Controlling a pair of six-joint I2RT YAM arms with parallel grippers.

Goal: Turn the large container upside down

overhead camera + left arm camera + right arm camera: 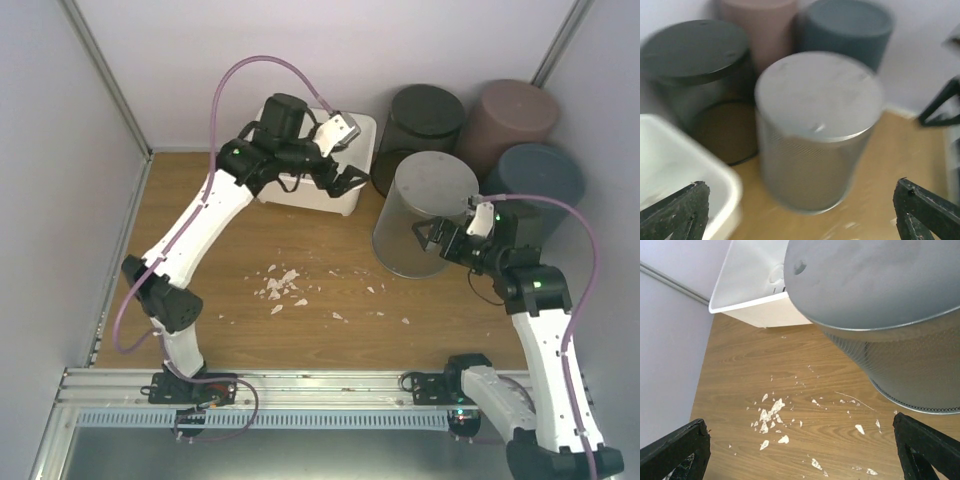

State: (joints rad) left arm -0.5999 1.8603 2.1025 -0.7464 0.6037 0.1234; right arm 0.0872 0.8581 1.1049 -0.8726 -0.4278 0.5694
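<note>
The large container, a silver mesh bin [420, 215], stands on the wooden table with its closed base up and its rim down. It also shows in the left wrist view [815, 130] and the right wrist view [880, 295]. My left gripper [340, 170] hangs open over the white tub, left of the bin and apart from it; nothing lies between its fingers [801, 197]. At the bin's front right side, well away from the wall, my right gripper [432, 243] is open and empty too [800, 432], looking down at the table.
A white tub [325, 195] sits at the back, left of the bin. Behind it stand a black mesh bin [425, 115], a pinkish-brown bin [512, 115] and a blue-grey bin [540, 172]. White scraps [280, 285] litter the middle of the table. Walls close in on three sides.
</note>
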